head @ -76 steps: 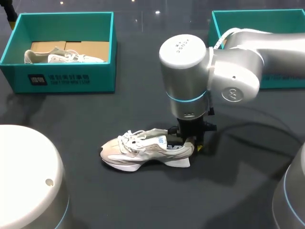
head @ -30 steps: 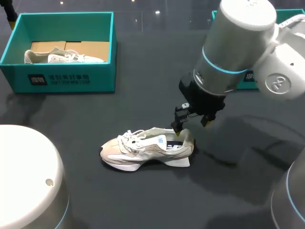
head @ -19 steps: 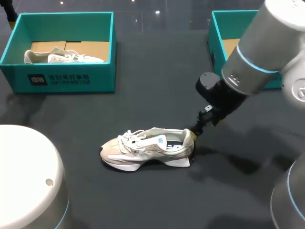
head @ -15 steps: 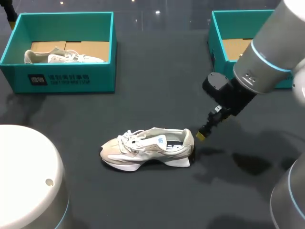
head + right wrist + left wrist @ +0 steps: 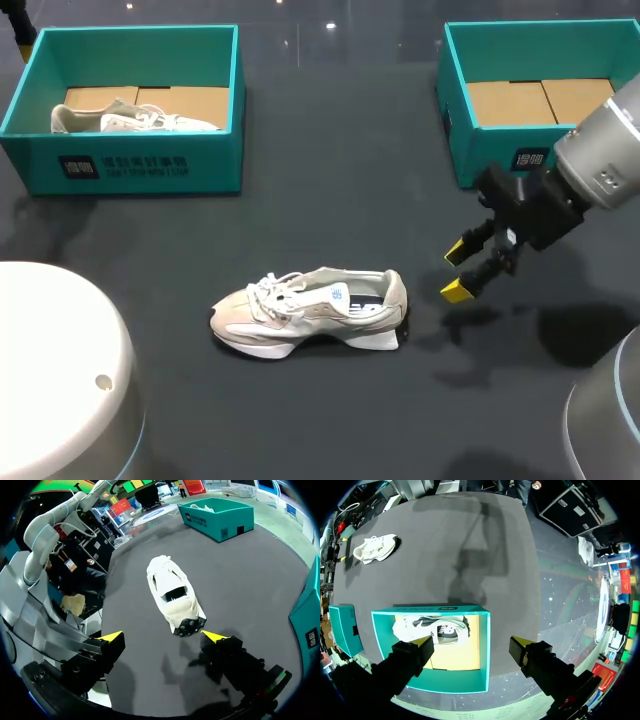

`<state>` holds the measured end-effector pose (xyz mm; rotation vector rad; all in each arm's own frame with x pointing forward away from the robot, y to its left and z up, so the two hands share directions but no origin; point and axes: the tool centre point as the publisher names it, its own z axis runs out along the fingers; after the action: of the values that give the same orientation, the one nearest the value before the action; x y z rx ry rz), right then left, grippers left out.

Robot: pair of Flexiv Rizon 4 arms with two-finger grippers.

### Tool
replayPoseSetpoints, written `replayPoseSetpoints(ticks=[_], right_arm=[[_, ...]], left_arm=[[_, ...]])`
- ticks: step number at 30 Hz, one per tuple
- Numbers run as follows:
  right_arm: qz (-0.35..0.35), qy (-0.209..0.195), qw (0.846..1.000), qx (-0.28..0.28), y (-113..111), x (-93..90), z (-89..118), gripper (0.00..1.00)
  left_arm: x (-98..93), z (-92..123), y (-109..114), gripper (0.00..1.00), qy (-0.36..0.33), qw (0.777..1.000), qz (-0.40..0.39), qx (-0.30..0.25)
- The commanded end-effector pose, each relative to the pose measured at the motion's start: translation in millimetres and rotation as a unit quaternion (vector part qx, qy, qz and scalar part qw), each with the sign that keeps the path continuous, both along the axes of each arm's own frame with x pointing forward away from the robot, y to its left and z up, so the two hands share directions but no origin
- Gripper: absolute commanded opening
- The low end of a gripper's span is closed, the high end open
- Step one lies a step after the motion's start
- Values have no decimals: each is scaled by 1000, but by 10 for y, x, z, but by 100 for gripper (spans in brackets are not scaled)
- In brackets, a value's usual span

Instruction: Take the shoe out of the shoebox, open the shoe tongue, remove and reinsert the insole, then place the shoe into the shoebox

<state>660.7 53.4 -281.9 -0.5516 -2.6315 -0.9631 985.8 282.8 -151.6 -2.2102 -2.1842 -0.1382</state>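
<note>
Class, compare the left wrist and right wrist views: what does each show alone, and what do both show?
Left wrist alone: the inside of the shoebox, with a boxed shoe on its tan floor, ahead of the left gripper, fingers open. Right wrist alone: the heel and opening of the loose shoe, close ahead of the right gripper, fingers open. Both: the loose shoe on the table and that shoebox.

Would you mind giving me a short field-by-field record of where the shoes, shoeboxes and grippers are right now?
shoe: upright on its sole on the table, heel toward the right gripper
right gripper: open, just past the heel, not touching it
left gripper: open, over the left shoebox
left shoebox: holds a second shoe
right shoebox: cardboard floor showing
</note>
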Motion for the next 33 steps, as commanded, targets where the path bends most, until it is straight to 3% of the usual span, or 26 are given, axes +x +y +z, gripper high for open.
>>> replayPoseSetpoints(ticks=[1,8,11,27,33], right_arm=[[-21,-75,993,89,-69,-58,-94,100],[-13,-129,984,118,-242,-2,-284,100],[-7,-128,984,125,-260,48,-401,100],[-11,-127,984,122,-251,74,-459,100],[11,-173,972,157,-230,161,-666,100]], left_arm=[[-11,1,6,100,-1,1000,0,1],[-11,1,6,100,-1,1000,0,1],[-11,1,6,100,-1,1000,0,1],[-11,1,6,100,-1,1000,0,1],[-11,1,6,100,-1,1000,0,1]])
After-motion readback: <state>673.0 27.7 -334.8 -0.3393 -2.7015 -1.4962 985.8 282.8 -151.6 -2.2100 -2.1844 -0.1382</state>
